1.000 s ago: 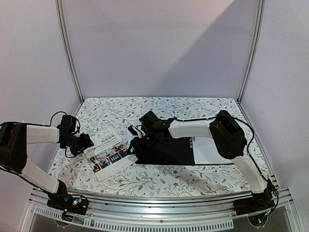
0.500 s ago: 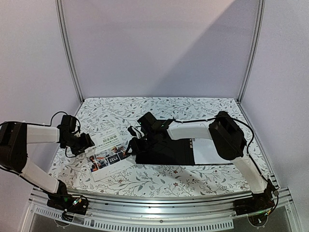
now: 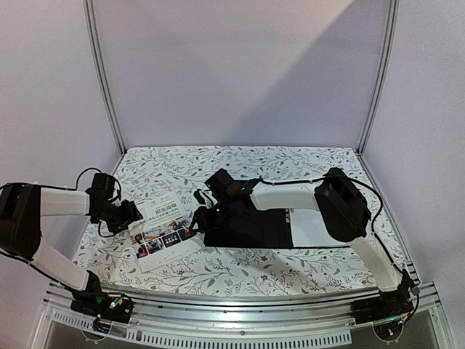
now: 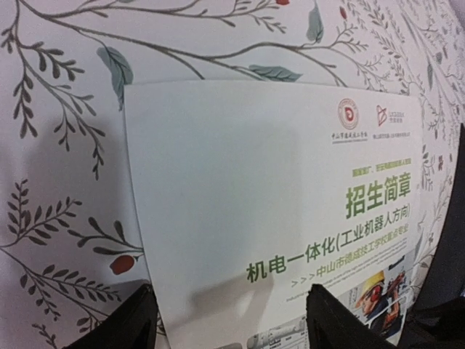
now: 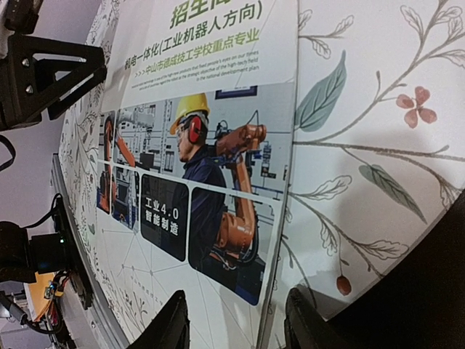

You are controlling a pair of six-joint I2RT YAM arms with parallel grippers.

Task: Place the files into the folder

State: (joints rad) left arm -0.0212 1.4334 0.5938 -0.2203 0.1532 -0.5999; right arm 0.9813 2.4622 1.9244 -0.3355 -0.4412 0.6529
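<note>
The left gripper (image 4: pixel 231 327) stands spread, with the brochure (image 4: pixel 276 203) lying flat between and ahead of its fingers. The right gripper (image 5: pixel 232 327) is parted too, straddling one long edge of the brochure on the table (image 5: pixel 363 145). The black folder (image 3: pixel 251 227) lies just behind it.

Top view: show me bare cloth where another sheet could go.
Free: the far strip of floral tablecloth below the back wall, and the near strip between black open folder and front rail. Crowded: the middle, around the colourful brochure sheet.
</note>
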